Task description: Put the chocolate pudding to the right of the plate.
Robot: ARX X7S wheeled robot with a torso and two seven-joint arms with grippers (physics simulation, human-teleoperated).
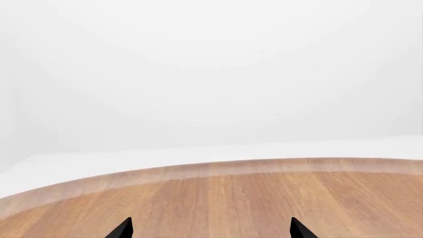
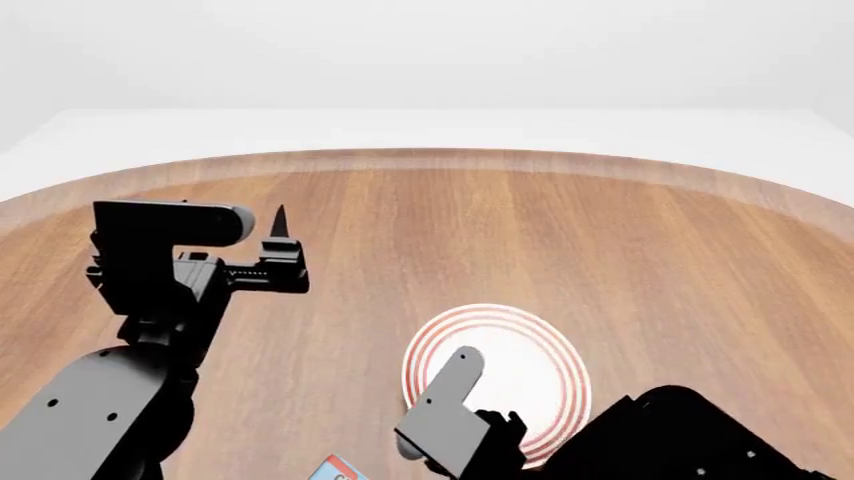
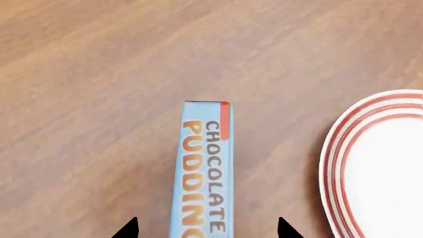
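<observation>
The chocolate pudding [image 3: 205, 168] is a light-blue carton with orange lettering, lying on the wooden table just left of the plate [image 3: 383, 163], a white plate with red rings. My right gripper [image 3: 206, 229] is open, one fingertip on each side of the carton, with a gap on both sides. In the head view only a corner of the carton [image 2: 340, 470] shows at the bottom edge, left of the plate [image 2: 541, 350]; my right arm covers the plate's near part. My left gripper [image 1: 210, 229] is open and empty over bare table; it also shows in the head view [image 2: 283, 235].
The round wooden table [image 2: 574, 230] has a curved far edge [image 1: 211, 168] with white floor and wall beyond. My right arm [image 2: 667, 440] fills the lower right of the head view, and my left arm [image 2: 120, 390] the lower left.
</observation>
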